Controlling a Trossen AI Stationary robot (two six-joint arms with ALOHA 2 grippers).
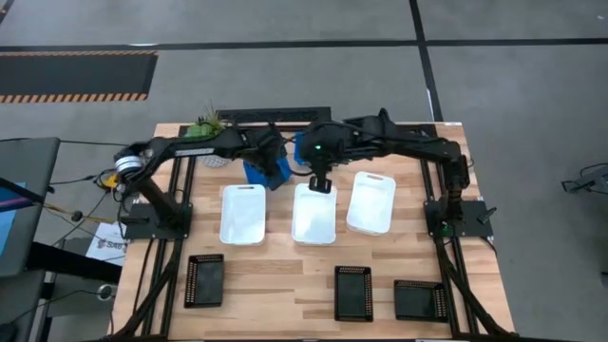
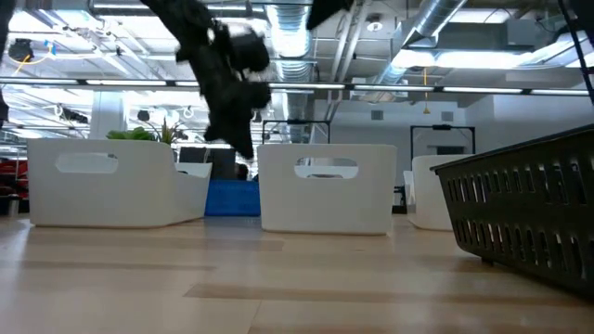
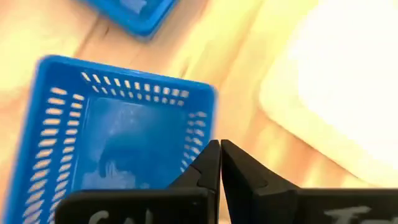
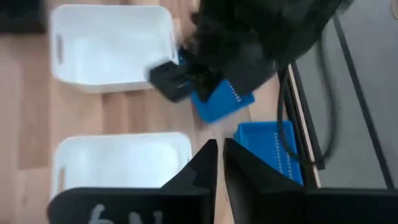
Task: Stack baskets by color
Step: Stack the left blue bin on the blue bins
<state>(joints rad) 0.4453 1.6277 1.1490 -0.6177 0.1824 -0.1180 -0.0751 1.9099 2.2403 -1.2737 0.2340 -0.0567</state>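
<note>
Three white baskets (image 1: 242, 214) (image 1: 313, 220) (image 1: 371, 202) stand in a row at mid-table. Three black baskets (image 1: 205, 280) (image 1: 352, 293) (image 1: 419, 299) lie along the near edge. A blue basket (image 3: 118, 137) sits on the table behind the white row, turned askew, with another blue basket (image 4: 267, 149) past it. My left gripper (image 3: 219, 155) is shut and hangs over the first blue basket's rim near a corner. In the low view a gap shows between my left gripper (image 2: 243, 144) and the blue basket (image 2: 232, 197). My right gripper (image 4: 219, 155) hovers high over the middle white basket's far end (image 4: 180, 146), open by a narrow gap, with nothing between its fingers.
A small green potted plant (image 1: 204, 123) stands at the table's far left corner. The two arms come close together over the far middle of the table. Bare wood shows between the white row and the black baskets.
</note>
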